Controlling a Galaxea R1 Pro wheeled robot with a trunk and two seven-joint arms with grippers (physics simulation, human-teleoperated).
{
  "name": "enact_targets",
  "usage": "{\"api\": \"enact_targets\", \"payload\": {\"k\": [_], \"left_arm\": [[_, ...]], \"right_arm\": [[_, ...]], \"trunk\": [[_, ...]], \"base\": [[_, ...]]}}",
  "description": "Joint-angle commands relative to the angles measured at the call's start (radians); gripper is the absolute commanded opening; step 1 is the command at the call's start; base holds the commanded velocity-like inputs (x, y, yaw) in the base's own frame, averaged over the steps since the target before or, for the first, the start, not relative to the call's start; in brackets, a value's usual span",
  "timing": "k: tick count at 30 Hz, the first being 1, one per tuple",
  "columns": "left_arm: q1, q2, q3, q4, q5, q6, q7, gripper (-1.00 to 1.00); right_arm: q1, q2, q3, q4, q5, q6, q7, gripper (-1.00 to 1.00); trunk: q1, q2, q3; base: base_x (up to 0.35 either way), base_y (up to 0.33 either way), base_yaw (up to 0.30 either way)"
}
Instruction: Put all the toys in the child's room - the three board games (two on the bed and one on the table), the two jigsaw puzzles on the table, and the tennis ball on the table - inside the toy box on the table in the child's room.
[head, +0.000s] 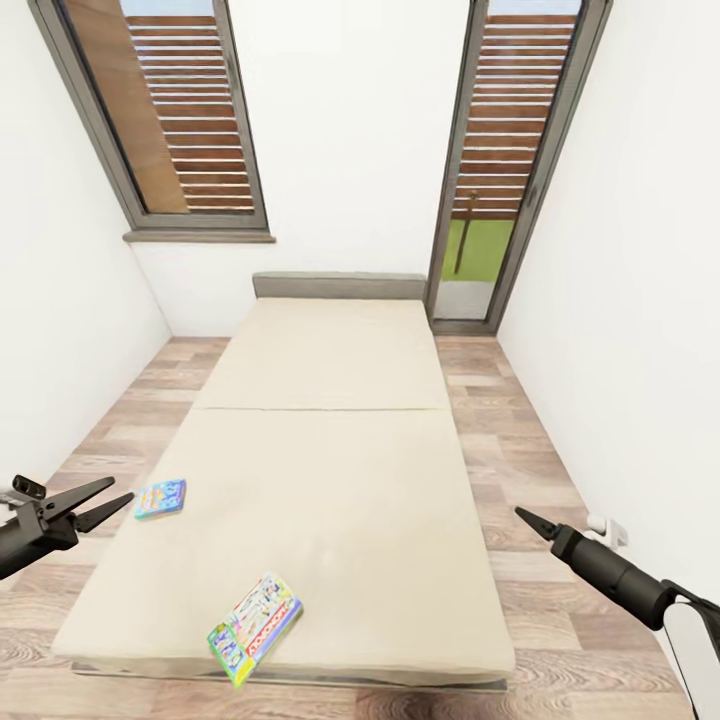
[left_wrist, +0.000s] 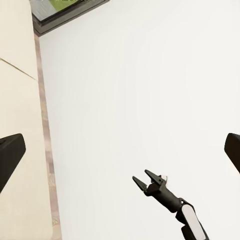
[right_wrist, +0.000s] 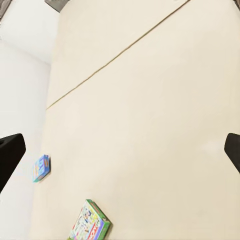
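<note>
You are facing a white-walled room with a plank floor, two tall grey-framed windows on the far wall, and a low bed (head: 330, 440) with a plain beige mattress running away from you down the middle.

As far as these views go, nothing is packed yet. Both games on the bed lie untouched: the small blue game box (head: 160, 497) sits flat near the mattress edge, just beyond the tips of your left claw (head: 105, 502), and the larger white-red-green game box (head: 254, 628) lies at the near edge of the mattress, one corner poking over it, nearer to you than either claw and between the two. The table, the toy bin and the other toys are not in front of you here, so how things stand over there I cannot say.

Your left claw hangs with its fingers spread apart, empty, beside the bed's side. Your right claw (head: 522, 517) hangs over the floor on the other side of the bed, well apart from both boxes, and holds nothing; in the head view its tip looks pinched to a point, but I cannot tell for sure whether the fingers are together.

Nothing lies between the left claw and the blue box. The wall stands close on each side, so mind your elbows.
</note>
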Motion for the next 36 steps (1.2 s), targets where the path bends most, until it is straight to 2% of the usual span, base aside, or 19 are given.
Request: {"api": "enact_targets", "payload": {"k": [1,36], "left_arm": [[-0.001,0.0,-0.001,0.002,-0.001,0.004,-0.003,1.0],[-0.002,0.0,0.003,0.004,-0.001,0.004,-0.003,1.0]], "right_arm": [[-0.001,0.0,-0.002,0.002,-0.002,-0.001,0.002,1.0],[-0.001,0.0,-0.001,0.027,-0.004,-0.02,0.002,1.0]], "trunk": [[0.001,-0.002,0.0],[0.001,-0.002,0.058]], "base": [[0.0,0.0,0.073],[0.0,0.0,0.074]]}}
